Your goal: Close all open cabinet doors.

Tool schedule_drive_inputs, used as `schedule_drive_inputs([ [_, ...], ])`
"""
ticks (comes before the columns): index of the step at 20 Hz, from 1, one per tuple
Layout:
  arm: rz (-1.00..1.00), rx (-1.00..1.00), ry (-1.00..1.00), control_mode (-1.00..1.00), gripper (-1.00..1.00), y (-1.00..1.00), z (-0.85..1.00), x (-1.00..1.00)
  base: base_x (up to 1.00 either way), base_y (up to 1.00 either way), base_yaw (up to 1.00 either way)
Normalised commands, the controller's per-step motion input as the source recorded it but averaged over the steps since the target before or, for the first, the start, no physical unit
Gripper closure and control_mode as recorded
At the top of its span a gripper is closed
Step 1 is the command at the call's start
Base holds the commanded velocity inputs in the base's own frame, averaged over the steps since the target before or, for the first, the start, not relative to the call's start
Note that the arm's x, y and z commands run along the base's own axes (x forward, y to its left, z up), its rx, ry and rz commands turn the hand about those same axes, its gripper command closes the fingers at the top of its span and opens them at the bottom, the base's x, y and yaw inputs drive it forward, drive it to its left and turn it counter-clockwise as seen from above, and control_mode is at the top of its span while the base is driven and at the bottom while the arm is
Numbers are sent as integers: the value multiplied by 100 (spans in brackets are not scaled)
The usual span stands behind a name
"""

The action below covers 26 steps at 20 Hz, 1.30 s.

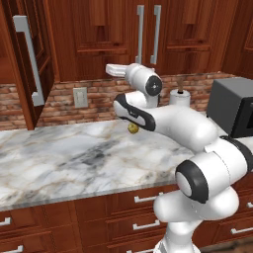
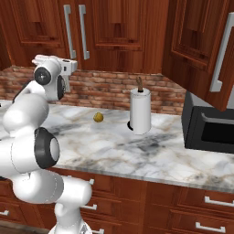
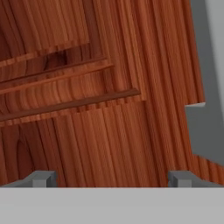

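We are holding our gripper [image 3: 112, 178] up close to a cabinet door [image 3: 109, 131], fingers [image 3: 41, 178] spread wide and gripping nothing, its handle [image 3: 205, 122] showing at the right. One door [image 1: 29, 64] is hanging open at left, another [image 2: 205, 50] at right above the microwave [image 2: 208, 128].

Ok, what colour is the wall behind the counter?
Reddish-brown brick wall with pale mortar lines, clearest in the right base view.
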Motion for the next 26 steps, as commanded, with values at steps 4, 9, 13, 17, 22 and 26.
schedule_drive_inputs([
  [4,1,0,3,-100,-100,0,0,3,0,0,0],
  [9,0,0,0,-100,-100,0,0,-32,0,0,0],
  [13,0,-1,0,-100,-100,0,0,-57,0,0,0],
  [17,0,-2,0,-100,-100,0,0,-77,0,0,0],
  [22,0,-3,0,-100,-100,2,4,-72,0,0,0],
  [26,0,-1,0,-100,-100,0,13,-69,0,0,0],
])
